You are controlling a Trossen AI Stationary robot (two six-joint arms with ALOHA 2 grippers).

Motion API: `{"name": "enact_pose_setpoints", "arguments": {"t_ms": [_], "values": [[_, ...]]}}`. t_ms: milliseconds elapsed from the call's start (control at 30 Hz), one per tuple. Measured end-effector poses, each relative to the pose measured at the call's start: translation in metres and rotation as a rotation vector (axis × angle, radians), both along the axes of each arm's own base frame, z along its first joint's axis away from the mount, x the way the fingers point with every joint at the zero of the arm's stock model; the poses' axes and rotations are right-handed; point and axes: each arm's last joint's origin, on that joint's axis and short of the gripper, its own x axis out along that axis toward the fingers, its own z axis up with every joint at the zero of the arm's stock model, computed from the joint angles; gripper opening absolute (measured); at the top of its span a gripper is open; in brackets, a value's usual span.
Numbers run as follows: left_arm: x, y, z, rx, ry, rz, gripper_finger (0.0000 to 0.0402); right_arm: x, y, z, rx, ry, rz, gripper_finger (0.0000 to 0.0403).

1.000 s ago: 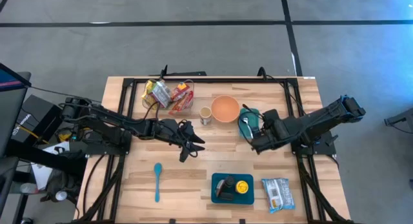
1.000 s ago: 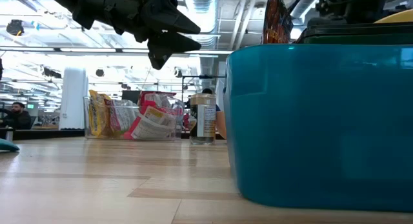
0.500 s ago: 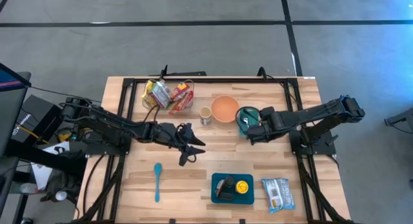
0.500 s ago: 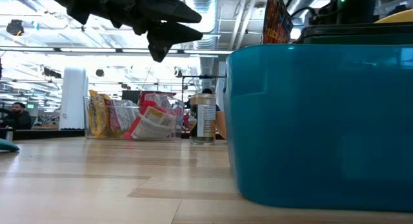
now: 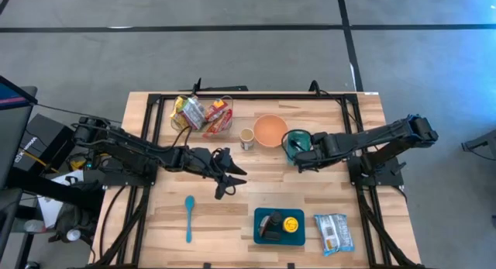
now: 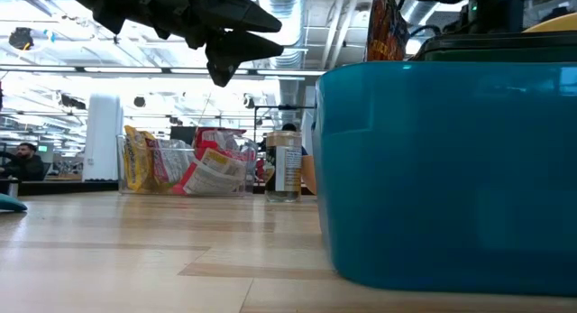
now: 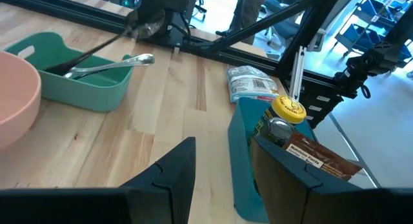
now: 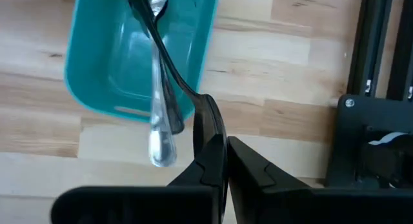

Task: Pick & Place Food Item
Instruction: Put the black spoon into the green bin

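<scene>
Hovering above the table (image 5: 155, 222), mid-table, the left end effector (image 5: 226, 180) stands partly open and empty. Nearest the front edge lies the tray (image 5: 258, 226) holding a yellow-lidded jar (image 5: 291, 223) and a dark bar (image 7: 316, 161), the likely food items, with a packet (image 5: 333, 232) just beside it. Farther back, the right end effector (image 5: 301, 157) is closed at the teal bin (image 5: 288, 137) of utensils; whether it grips one cannot be told. Advice: centre the open fingers over one item, descend clear of the tray wall, then close.
</scene>
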Motion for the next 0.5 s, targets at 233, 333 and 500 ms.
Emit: {"name": "enact_pose_setpoints", "arguments": {"t_ms": [233,333,500], "values": [[0.0004,0.0000,0.0014,-0.003,-0.015,0.000,0.0144,-0.0037,-0.0020,-0.0085,0.008,0.016,-0.075,0.0009],[0.0004,0.0000,0.0014,-0.003,-0.015,0.000,0.0144,-0.0027,-0.0017,-0.0099,0.011,-0.001,-0.094,0.0009],[0.0005,0.0000,0.0015,-0.004,-0.016,0.000,0.0144,0.0001,-0.0019,-0.0103,0.016,-0.032,-0.104,0.0009]]}}
